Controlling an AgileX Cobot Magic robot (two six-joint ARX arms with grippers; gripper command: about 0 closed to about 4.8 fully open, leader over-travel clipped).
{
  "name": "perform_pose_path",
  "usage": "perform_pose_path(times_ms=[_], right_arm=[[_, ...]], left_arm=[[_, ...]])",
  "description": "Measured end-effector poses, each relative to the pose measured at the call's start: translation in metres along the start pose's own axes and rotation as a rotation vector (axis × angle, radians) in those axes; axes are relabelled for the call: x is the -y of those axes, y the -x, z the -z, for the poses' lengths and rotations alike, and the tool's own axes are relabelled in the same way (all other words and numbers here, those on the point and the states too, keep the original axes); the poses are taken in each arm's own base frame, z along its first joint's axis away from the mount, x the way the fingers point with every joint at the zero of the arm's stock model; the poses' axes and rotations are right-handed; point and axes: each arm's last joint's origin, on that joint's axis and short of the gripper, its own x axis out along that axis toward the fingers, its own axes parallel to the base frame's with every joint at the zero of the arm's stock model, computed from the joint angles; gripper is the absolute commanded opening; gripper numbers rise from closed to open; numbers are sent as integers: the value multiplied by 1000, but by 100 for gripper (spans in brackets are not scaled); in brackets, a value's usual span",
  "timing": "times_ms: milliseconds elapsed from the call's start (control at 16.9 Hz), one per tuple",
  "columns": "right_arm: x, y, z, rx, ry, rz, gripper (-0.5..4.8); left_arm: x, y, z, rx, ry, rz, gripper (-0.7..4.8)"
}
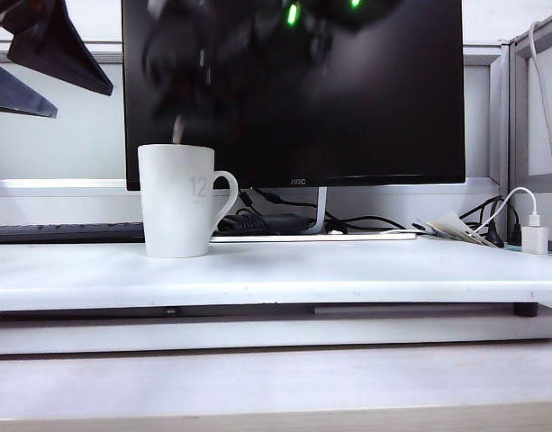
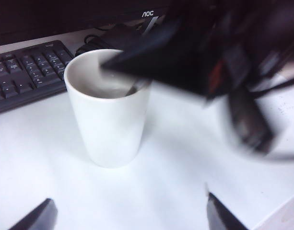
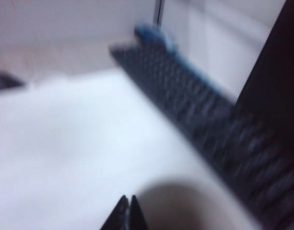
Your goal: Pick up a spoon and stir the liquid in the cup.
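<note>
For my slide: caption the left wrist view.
Right tool, blurred, over the white cup with the spoon inside; open left tool nearby.

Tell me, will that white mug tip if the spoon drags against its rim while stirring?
Possibly. The cup is tall and narrows toward its base, so a rim push has leverage. The liquid inside probably steadies it. The right gripper, shut above the spoon, should stir gently.

Office desk: monitor (image 1: 294, 90), keyboard (image 2: 27, 72).

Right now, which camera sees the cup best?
The exterior view: the whole cup is sharp, handle and "12" showing. The left wrist view looks into it, but the blurred right gripper covers part of the rim. The right wrist view shows only a blurry rim edge.
</note>
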Motion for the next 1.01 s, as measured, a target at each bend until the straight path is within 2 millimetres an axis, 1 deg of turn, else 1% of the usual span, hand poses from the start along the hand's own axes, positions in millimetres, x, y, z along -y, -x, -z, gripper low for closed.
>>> perform_pose_path(times_ms=[178, 355, 414, 473, 533, 592, 651, 769, 829, 888, 947, 1006], right_arm=[[1, 13, -24, 88, 12, 21, -6], [11, 11, -44, 111, -16, 31, -5], [17, 9, -48, 123, -13, 33, -5], [22, 7, -48, 109, -21, 35, 8], [23, 6, -45, 86, -32, 34, 185], [26, 8, -39, 37, -52, 29, 303], [28, 8, -36, 9, -66, 21, 325], [35, 15, -25, -83, -115, 10, 324], [39, 25, -19, -161, -149, 10, 324], [42, 37, -18, -198, -159, 0, 324], [42, 51, -21, -196, -164, 0, 324], [40, 59, -27, -186, -160, -2, 324]], left_arm=[[0, 0, 0, 0, 0, -1, 412], [0, 0, -4, 45, -10, -2, 412], [0, 0, -8, 79, -18, -1, 412], [0, 0, -9, 96, -22, -2, 412], [0, 0, -10, 107, -25, -2, 413], [0, 0, -10, 102, -24, -2, 412], [0, 0, -10, 102, -24, -2, 412], [0, 0, -10, 99, -26, -2, 412], [0, 0, -9, 98, -33, -2, 412], [0, -1, -9, 92, -37, -2, 412], [0, -1, -8, 79, -38, -2, 412], [0, -1, -7, 74, -39, -2, 412]])
